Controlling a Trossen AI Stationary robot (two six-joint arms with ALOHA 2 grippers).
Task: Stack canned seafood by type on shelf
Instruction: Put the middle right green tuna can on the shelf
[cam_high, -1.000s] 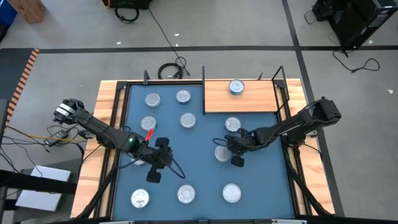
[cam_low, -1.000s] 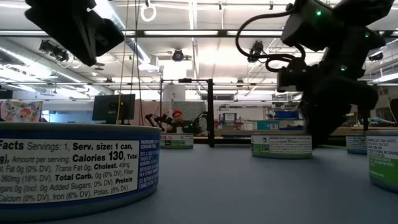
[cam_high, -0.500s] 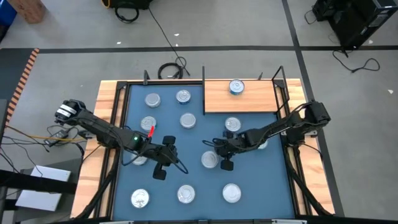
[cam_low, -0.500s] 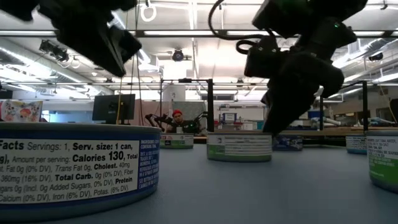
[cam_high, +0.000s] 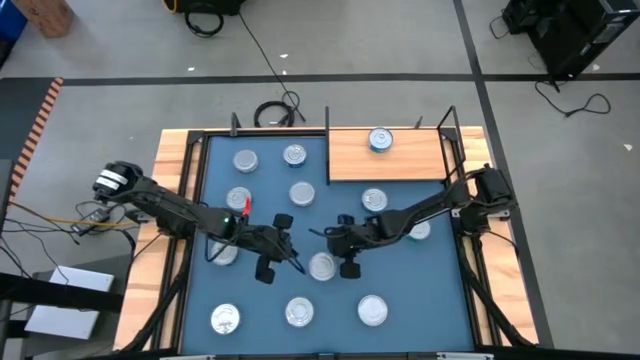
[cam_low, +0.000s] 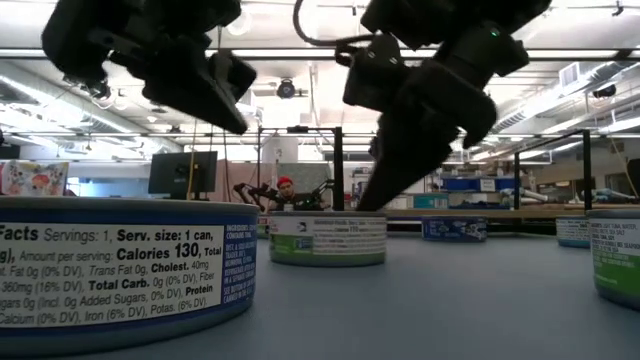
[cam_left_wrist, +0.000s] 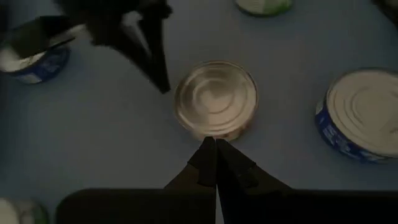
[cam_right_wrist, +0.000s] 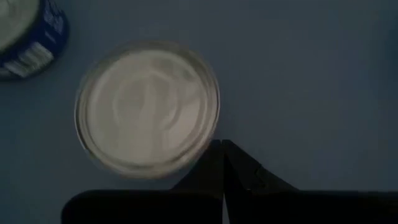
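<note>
A silver-lidded tin (cam_high: 322, 266) with a green and white side label (cam_low: 328, 238) stands on the blue mat (cam_high: 270, 300), at mid table. My right gripper (cam_high: 331, 254) is shut, its tips at the tin's right side. My left gripper (cam_high: 299, 261) is also shut; it hovers just left of the tin, and in the low view it (cam_low: 243, 124) hangs well above the mat, touching nothing. The wooden shelf (cam_high: 410, 160) at the far right bears one blue-labelled tin (cam_high: 380, 139). Several other tins stand scattered on the mat. My right gripper presses its shut fingertips (cam_right_wrist: 222, 150) against the tin's upper rim (cam_right_wrist: 210, 138) on the side toward the table's right. The fingers slant down from the far right (cam_low: 385, 180). The tin stands upright, its base flat on the mat.
Tins stand near the path: one by my left arm (cam_high: 222, 252), three along the near edge (cam_high: 298, 313), one on each side of the right arm (cam_high: 373, 200). A large tin (cam_low: 120, 270) fills the low view's near left. Black frame rails (cam_high: 190, 200) border the mat.
My right gripper has gone toward the table's left and near edge, rolling its wrist, and has slid the upright tin along the mat with it. My left gripper has gone right and down toward that tin, also turning. Both stay shut.
</note>
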